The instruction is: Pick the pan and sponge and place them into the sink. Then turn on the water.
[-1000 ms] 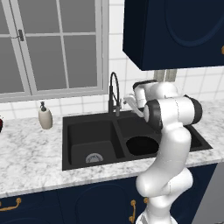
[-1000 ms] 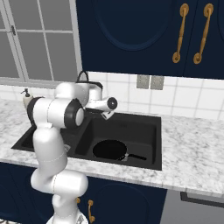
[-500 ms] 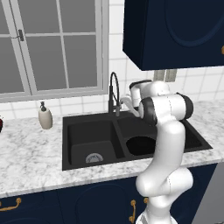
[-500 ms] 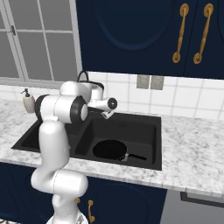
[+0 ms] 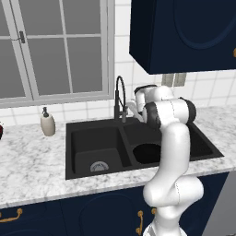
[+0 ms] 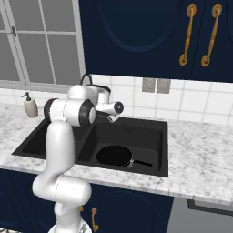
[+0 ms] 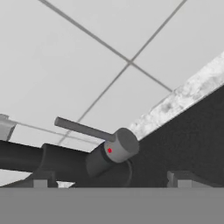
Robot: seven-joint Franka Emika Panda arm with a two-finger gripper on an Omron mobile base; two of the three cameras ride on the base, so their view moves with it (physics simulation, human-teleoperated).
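The sponge is not made out, and water cannot be told. The claw (image 7: 113, 183) is cut off at 6 o'clock in the hand view, its spread not readable; nothing is seen pinched. The faucet handle (image 7: 83, 128) is seen close ahead. The pan (image 6: 114, 155) lies in the sink (image 6: 157, 136), right basin, partly hidden by the arm in the left base view.
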